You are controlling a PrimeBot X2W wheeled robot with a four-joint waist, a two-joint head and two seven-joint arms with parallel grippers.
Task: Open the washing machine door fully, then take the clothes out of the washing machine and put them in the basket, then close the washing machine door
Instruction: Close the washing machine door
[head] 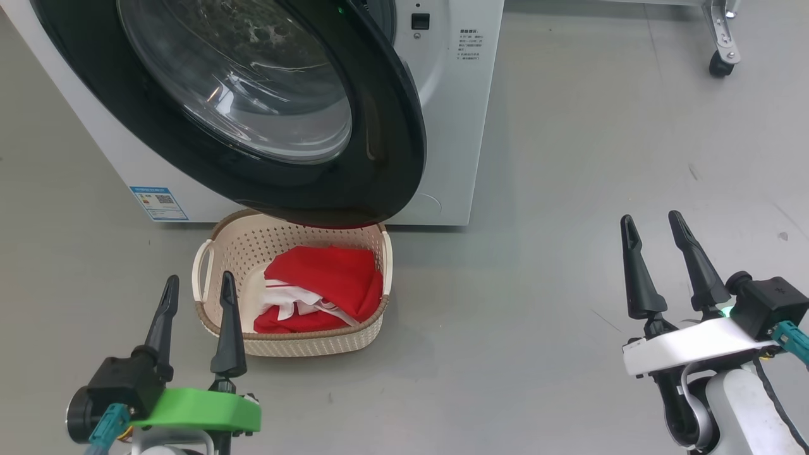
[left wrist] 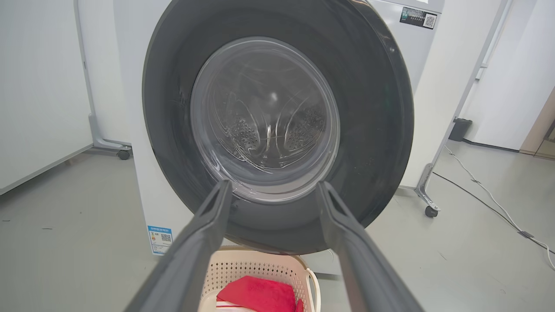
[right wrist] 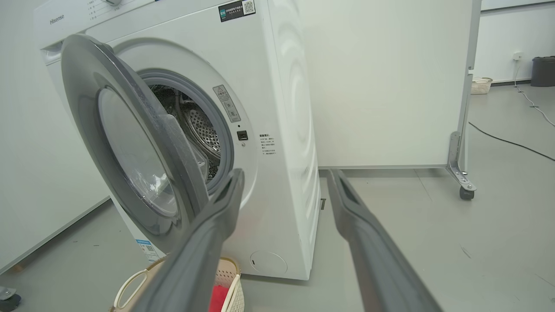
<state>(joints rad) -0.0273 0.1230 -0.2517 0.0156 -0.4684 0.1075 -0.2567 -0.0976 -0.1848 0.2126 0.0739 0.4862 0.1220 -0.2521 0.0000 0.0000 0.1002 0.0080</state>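
The door (head: 392, 126) stands ajar straight ahead of the left claw (head: 198, 278), the nearer one; the right claw (head: 650, 216) sits well right. Both are spread, empty.

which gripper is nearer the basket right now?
The left gripper, on the green mount: in the head view it sits right beside the basket, by its handle. The right gripper, on the white mount, is well off to the other side.
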